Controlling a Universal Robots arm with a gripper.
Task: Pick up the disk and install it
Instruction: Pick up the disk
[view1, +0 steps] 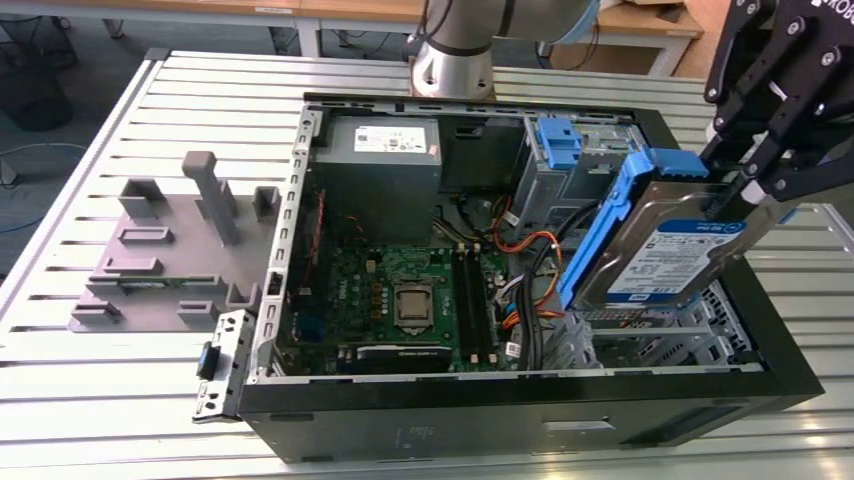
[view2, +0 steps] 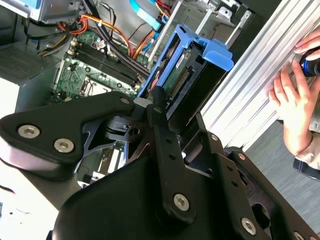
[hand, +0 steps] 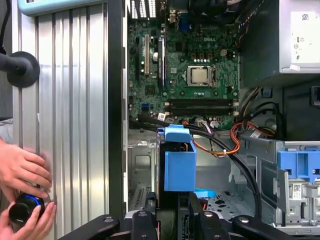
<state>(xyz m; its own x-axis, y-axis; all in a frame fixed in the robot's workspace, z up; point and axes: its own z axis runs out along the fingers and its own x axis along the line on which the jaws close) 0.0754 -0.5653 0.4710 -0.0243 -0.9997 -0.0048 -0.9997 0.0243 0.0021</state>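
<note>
Little print sharp enough to read. Labels seen:
- White-and-blue label on the disk (view1: 678, 258), ext. view; text lines too small.
- White label w/ small black print on grey power-supply box (view1: 387, 137), also in first wrist view.
- Small white sticker (hand: 296, 190) just below blue bracket (hand: 299, 165).
- Motherboard (hand: 185, 65) markings tiny, unreadable except DELL.

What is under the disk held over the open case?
Under the disk, shut in the gripper, sits the case's metal drive cage beside orange cables. The cage floor right below the disk is bare.
</note>
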